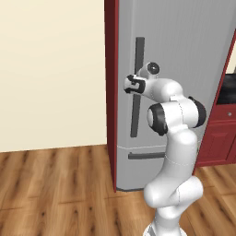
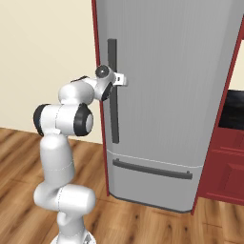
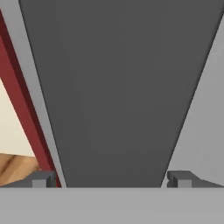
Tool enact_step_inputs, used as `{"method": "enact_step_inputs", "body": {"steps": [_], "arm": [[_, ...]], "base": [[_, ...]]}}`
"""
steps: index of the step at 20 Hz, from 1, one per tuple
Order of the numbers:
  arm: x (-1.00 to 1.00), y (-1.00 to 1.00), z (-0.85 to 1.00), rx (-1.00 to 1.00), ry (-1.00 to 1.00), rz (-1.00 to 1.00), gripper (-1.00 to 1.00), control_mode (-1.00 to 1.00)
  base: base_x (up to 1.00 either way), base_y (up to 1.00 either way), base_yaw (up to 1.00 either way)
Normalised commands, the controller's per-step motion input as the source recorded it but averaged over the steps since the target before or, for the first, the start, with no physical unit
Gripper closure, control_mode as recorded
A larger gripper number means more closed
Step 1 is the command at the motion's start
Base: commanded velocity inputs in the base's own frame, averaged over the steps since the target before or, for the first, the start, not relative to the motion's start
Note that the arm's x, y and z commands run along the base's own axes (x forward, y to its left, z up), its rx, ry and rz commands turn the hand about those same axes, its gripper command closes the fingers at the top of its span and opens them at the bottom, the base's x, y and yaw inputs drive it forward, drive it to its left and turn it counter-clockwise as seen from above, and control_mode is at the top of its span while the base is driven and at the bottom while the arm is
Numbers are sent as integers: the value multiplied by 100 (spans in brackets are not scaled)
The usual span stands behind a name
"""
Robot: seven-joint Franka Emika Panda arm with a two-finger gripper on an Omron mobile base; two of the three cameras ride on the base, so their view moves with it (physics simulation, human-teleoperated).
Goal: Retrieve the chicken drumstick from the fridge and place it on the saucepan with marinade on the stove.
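A cream wall point(image 1: 50, 73) stands at the left, far behind. The wooden floor point(image 1: 55, 193) lies near. Dark red cabinets point(image 2: 224, 171) stand at the right.

The fridge point(image 1: 184, 69) stands on the floor point(image 1: 55, 189) against the wall point(image 1: 50, 69), its door shut. A cabinet point(image 2: 226, 167) adjoins its right side. The gripper point(image 3: 111, 179) is at the door handle point(image 2: 113, 90), one fingertip point(image 3: 41, 178) on each side of it. The drawer handle point(image 2: 152, 169) lies below.
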Motion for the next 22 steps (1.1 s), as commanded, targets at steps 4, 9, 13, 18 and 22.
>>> {"method": "enact_step_inputs", "body": {"steps": [4,9,13,18,22], "arm": [[62,0,-17,0,0,0,-100,-100],[54,0,-16,-1,0,0,100,-100],[4,0,-3,-2,2,0,100,-100],[-3,-24,-1,-2,17,-1,100,-100],[-49,-99,0,0,26,-12,100,-100]], "base": [[0,0,0],[0,0,0],[0,0,0],[0,0,0],[0,0,0]]}}
